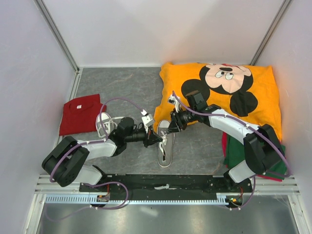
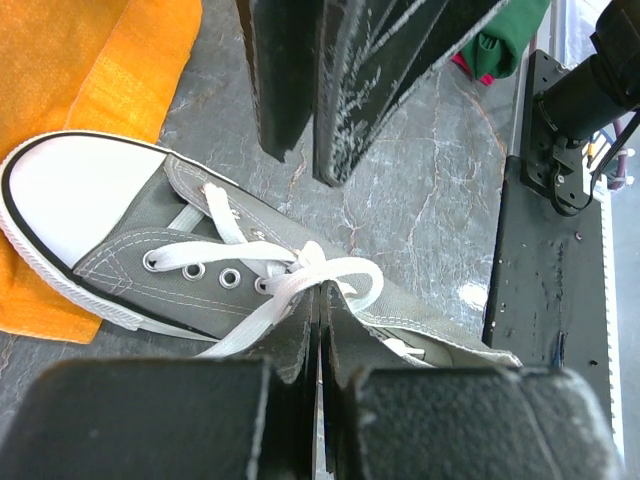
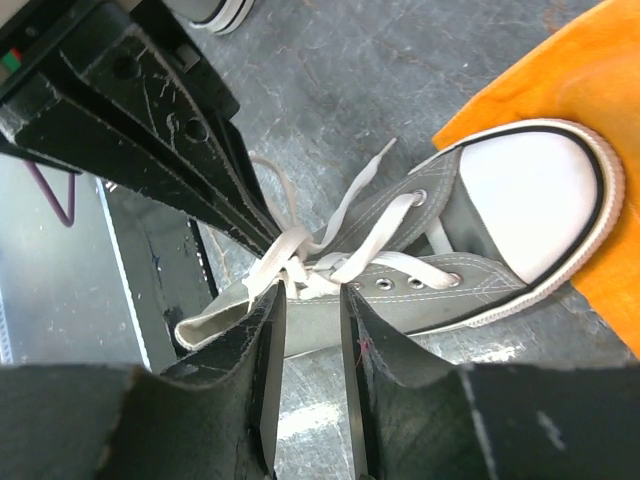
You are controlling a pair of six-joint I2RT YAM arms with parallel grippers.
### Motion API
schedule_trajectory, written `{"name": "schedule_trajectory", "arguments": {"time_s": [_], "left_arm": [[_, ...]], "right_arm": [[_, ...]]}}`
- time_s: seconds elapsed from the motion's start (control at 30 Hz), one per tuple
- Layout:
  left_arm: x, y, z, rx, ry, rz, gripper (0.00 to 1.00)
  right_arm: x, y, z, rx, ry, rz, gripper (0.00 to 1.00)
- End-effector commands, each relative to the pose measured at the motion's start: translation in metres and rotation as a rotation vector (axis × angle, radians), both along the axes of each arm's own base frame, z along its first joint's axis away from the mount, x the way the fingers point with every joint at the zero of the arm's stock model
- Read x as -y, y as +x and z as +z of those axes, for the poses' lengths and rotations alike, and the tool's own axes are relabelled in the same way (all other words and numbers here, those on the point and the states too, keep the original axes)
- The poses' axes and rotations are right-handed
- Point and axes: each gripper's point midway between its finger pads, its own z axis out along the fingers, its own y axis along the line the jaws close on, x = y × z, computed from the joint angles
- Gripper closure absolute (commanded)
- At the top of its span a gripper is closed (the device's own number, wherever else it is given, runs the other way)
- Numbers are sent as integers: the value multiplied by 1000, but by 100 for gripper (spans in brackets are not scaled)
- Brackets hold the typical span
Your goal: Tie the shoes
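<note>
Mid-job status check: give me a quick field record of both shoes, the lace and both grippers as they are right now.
shoe: grey sneaker between the two grippers, toe cap resting on the edge of the orange cloth
lace: white, loose over the eyelets, no finished bow visible
left gripper: shut, pinching the lace
right gripper: open, jaws apart just above the lacing, holding nothing
other shoe: beside the red cloth, not touched by either gripper

White walls (image 1: 161, 29) stand on three sides. The table (image 1: 122, 83) is grey like stone. An orange cloth (image 1: 263, 92) with a cartoon mouse lies back right, a folded red cloth (image 1: 80, 114) left.
</note>
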Motion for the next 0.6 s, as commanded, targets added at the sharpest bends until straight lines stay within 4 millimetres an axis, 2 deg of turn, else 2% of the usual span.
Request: {"name": "schedule_trajectory", "arguments": {"time_s": [0.0,0.23,0.57], "left_arm": [[4,1,10,47,-40,-26,98],[6,-3,11,50,-46,-55,98],[7,-5,11,50,-49,-70,98]], "right_arm": [[-2,-7,-5,39,21,80,65],[-6,-8,-14,47,34,137,63],[-15,-19,-9,82,63,212,58]]}}
